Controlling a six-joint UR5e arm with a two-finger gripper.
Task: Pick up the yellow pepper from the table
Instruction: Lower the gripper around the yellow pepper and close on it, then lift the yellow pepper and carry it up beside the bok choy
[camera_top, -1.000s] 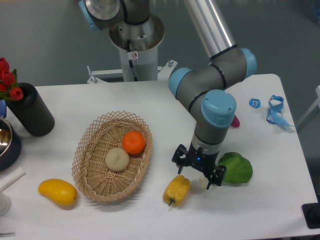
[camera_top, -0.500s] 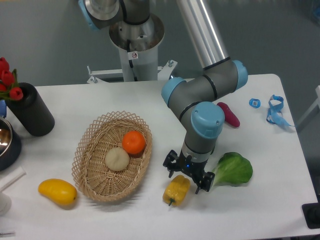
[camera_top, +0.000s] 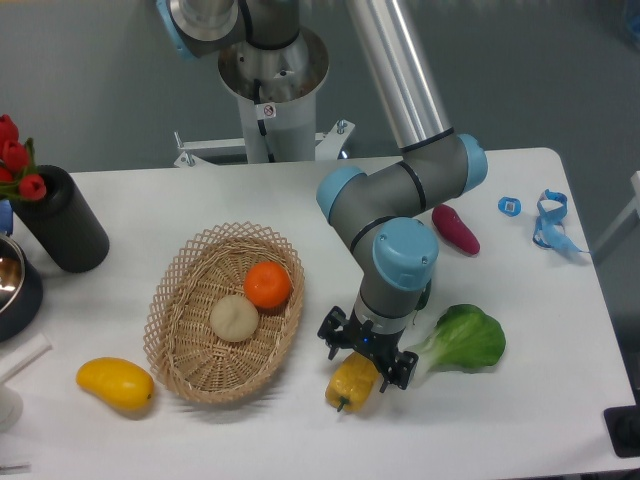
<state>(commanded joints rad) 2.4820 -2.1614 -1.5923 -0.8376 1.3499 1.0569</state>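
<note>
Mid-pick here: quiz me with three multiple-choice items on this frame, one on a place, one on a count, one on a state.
1. Where is the yellow pepper?
A. In the basket
B. On the table just right of the basket
C. Beside the black vase

2. How many items lie in the wicker basket?
A. Two
B. Three
C. None

3. What state is the end effector in?
A. Shut on the lettuce
B. Parked far from the pepper
C. Open, directly over the pepper

Answers:
1. B: it lies on the white table by the basket's right rim.
2. A: an orange and a pale round item.
3. C: its fingers are spread above the pepper's top.
</note>
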